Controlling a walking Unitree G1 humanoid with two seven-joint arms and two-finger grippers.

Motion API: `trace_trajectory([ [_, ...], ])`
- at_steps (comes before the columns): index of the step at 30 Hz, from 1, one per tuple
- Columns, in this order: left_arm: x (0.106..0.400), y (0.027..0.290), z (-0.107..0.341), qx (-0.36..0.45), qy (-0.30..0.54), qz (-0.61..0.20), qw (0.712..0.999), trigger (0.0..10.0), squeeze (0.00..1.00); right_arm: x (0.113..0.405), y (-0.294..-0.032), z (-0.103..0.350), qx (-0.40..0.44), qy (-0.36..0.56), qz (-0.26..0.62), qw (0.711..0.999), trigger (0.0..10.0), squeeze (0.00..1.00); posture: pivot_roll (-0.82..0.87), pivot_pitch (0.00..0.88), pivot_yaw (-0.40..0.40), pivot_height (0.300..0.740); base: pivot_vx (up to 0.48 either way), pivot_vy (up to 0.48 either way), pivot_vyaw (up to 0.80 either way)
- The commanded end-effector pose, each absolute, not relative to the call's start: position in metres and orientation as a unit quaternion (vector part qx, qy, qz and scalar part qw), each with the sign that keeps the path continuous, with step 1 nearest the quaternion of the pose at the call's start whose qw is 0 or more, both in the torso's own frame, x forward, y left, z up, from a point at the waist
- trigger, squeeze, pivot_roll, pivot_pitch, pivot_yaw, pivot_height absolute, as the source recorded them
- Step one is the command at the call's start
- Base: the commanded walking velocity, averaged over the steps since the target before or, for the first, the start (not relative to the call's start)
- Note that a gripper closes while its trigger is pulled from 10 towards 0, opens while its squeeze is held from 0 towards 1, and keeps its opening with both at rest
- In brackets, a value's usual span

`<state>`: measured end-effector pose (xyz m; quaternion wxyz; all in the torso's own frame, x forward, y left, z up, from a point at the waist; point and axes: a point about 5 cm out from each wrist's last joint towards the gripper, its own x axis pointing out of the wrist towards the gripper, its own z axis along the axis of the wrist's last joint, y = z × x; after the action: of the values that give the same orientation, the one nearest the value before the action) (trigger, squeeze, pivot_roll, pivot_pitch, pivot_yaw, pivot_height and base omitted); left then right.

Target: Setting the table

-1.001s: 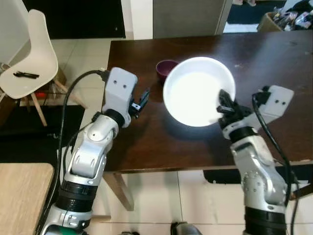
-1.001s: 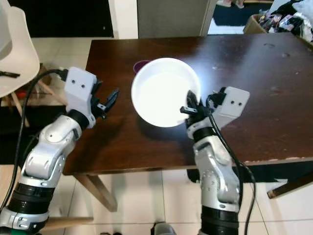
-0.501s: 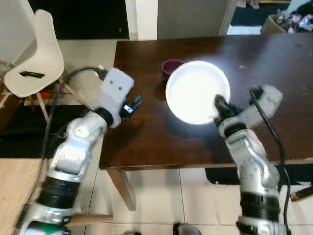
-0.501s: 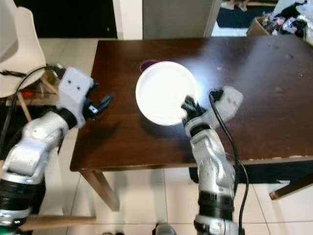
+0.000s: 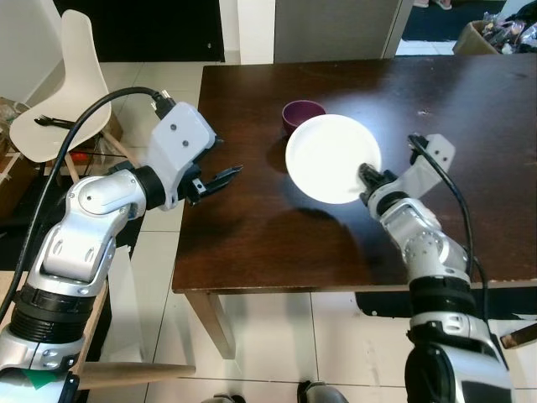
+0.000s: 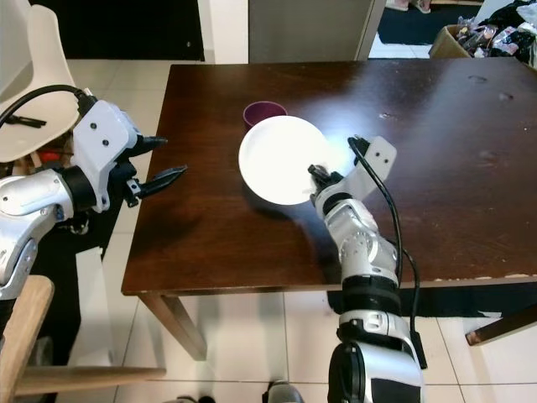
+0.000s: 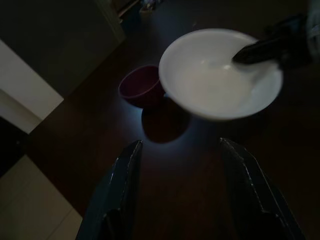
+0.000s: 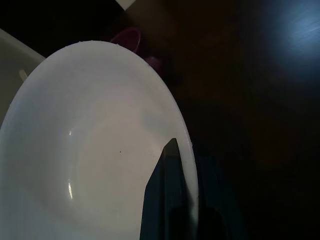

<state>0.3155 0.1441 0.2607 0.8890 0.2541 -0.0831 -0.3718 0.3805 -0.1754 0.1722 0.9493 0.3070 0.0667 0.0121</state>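
The left gripper (image 5: 220,178) is hovering over the table's (image 5: 252,243) left edge, fingers spread apart and holding nothing. Further right, a purple bowl (image 5: 302,114) is already sitting on the table, and just beside it the right gripper (image 5: 367,178) is pinching the rim of the white bowl (image 5: 332,158), which is hanging above the wood. So setting looks barely begun: the white bowl is waiting to be laid down. The table is dark wood, standing on pale tiles, with a white chair (image 5: 59,92) at far left.
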Motion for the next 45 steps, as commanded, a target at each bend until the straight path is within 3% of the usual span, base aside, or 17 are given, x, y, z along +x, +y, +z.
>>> trace_trajectory([
  [1,0.314,0.144,0.261,0.259,-0.076,-0.380,0.885,10.0,0.00,0.382,-0.176,0.170,0.315,0.071,0.006,0.946,10.0,0.00,-0.01,0.102,0.086,0.740,0.000,0.000,0.00],
  [10,0.313,0.141,0.259,0.256,-0.073,-0.387,0.883,10.0,0.00,0.388,-0.173,0.160,0.322,0.100,-0.006,0.941,10.0,0.00,0.00,0.109,0.089,0.740,0.000,0.000,0.00],
  [12,0.313,0.141,0.259,0.255,-0.073,-0.388,0.883,10.0,0.00,0.390,-0.172,0.160,0.327,0.101,-0.004,0.940,10.0,0.36,0.00,0.111,0.088,0.740,0.000,0.000,0.00],
  [13,0.313,0.141,0.259,0.255,-0.073,-0.388,0.883,10.0,0.00,0.390,-0.172,0.160,0.327,0.101,-0.004,0.940,10.0,0.36,0.00,0.111,0.088,0.740,0.000,0.000,0.00],
  [14,0.312,0.141,0.258,0.254,-0.071,-0.387,0.883,10.0,0.00,0.390,-0.170,0.159,0.323,0.104,-0.005,0.941,10.0,1.00,-0.01,0.113,0.087,0.740,0.000,0.000,0.00],
  [32,0.316,0.133,0.255,0.241,-0.075,-0.390,0.886,10.0,0.00,0.390,-0.176,0.190,0.329,0.035,-0.002,0.944,10.0,1.00,-0.04,0.105,0.085,0.740,0.000,0.000,0.00],
  [33,0.316,0.131,0.253,0.226,-0.079,-0.380,0.893,10.0,0.00,0.379,-0.176,0.203,0.331,0.012,0.014,0.943,10.0,0.00,-0.04,0.100,0.081,0.740,0.000,0.000,0.00],
  [39,0.321,0.126,0.244,0.168,-0.077,-0.312,0.932,10.0,0.00,0.338,-0.179,0.204,0.317,-0.011,0.015,0.948,10.0,0.00,-0.06,0.099,0.080,0.740,0.000,0.000,0.00],
  [42,0.323,0.125,0.235,0.138,-0.069,-0.266,0.952,10.0,0.00,0.315,-0.179,0.206,0.240,-0.057,0.014,0.969,10.0,0.00,-0.08,0.100,0.089,0.740,0.000,0.000,0.00],
  [43,0.322,0.125,0.224,0.115,-0.056,-0.233,0.964,10.0,0.00,0.299,-0.172,0.210,0.150,-0.113,0.034,0.982,10.0,0.00,-0.10,0.098,0.097,0.740,0.000,0.000,0.00],
  [45,0.320,0.126,0.217,0.100,-0.047,-0.214,0.970,10.0,0.00,0.290,-0.165,0.212,0.090,-0.143,0.051,0.984,10.0,0.00,-0.10,0.098,0.099,0.740,0.000,0.000,0.00],
])
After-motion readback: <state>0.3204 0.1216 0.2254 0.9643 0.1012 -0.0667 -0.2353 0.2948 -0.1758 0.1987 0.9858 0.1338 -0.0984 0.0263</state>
